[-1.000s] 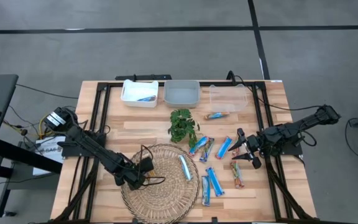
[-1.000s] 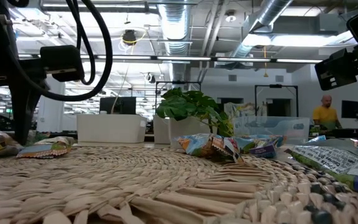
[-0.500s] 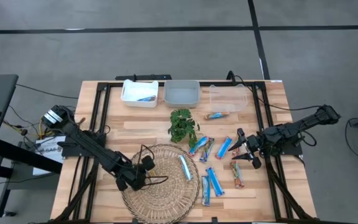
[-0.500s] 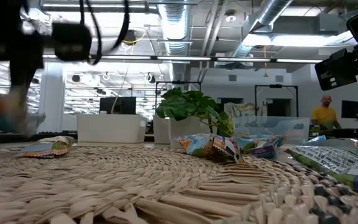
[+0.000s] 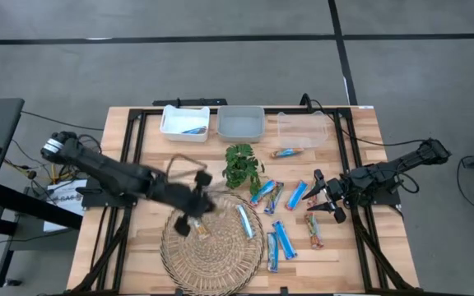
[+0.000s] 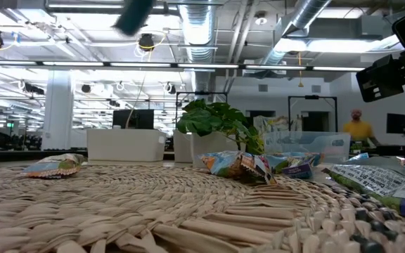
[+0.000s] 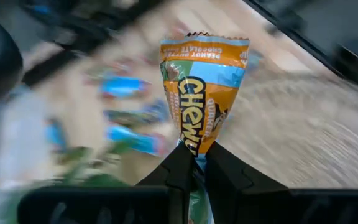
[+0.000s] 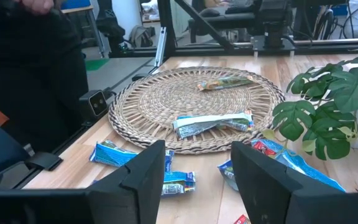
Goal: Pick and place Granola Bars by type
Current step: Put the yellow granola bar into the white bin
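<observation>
My left gripper (image 7: 193, 163) hangs over the left part of the woven mat (image 5: 220, 255), shut on an orange-and-blue granola bar (image 7: 202, 93). A second tan bar (image 8: 225, 83) lies flat on the mat, and a light-blue one (image 5: 243, 220) lies on its right part. Several blue bars (image 5: 280, 241) and a reddish one (image 5: 313, 228) lie on the wood right of the mat. My right gripper (image 8: 197, 171) stands open beside them, at the right side of the table (image 5: 323, 197), with nothing between its fingers. My left gripper pinches the bar's middle between its two fingers. One end of the wrapper sticks straight out ahead of the fingertips. The bar is lifted clear of the mat.
Along the far edge stand a white tray (image 5: 171, 130) holding a blue bar, a grey tub (image 5: 241, 123) and a clear tub (image 5: 301, 129). One bar (image 5: 286, 153) lies in front of the clear tub. A small green plant (image 5: 241, 167) stands behind the mat.
My left gripper has taken hold of a bar at the mat's left rim. It has then risen and swung toward the table's right and far edge. The bar has come up clear of the mat. The tan bar that lay next to it has stayed where it was.
</observation>
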Controlling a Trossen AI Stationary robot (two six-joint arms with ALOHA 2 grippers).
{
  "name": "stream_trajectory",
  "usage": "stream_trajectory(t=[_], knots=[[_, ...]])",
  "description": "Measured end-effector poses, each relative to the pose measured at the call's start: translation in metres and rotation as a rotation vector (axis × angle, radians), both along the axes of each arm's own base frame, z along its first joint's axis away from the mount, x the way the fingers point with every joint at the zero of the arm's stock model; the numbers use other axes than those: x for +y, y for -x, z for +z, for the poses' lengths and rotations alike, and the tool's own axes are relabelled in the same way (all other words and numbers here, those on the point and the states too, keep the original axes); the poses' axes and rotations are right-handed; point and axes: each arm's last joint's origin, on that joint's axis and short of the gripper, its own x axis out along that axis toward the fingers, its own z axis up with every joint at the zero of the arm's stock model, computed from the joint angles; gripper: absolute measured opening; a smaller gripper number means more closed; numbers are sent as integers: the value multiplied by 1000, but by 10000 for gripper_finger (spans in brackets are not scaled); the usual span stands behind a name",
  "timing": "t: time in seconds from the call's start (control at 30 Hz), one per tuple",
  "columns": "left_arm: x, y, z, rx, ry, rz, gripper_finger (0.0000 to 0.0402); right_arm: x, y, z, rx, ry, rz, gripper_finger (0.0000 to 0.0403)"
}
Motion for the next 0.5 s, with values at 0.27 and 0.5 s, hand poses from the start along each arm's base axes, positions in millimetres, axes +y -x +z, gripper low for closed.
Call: stream_trajectory(t=[0.27,0.5], knots=[[76,-14,38,-165,-53,250,28,0,0,0,-1,0,0,176],[146,-10,46,-182,-195,509,28,0,0,0,-1,0,0,178]])
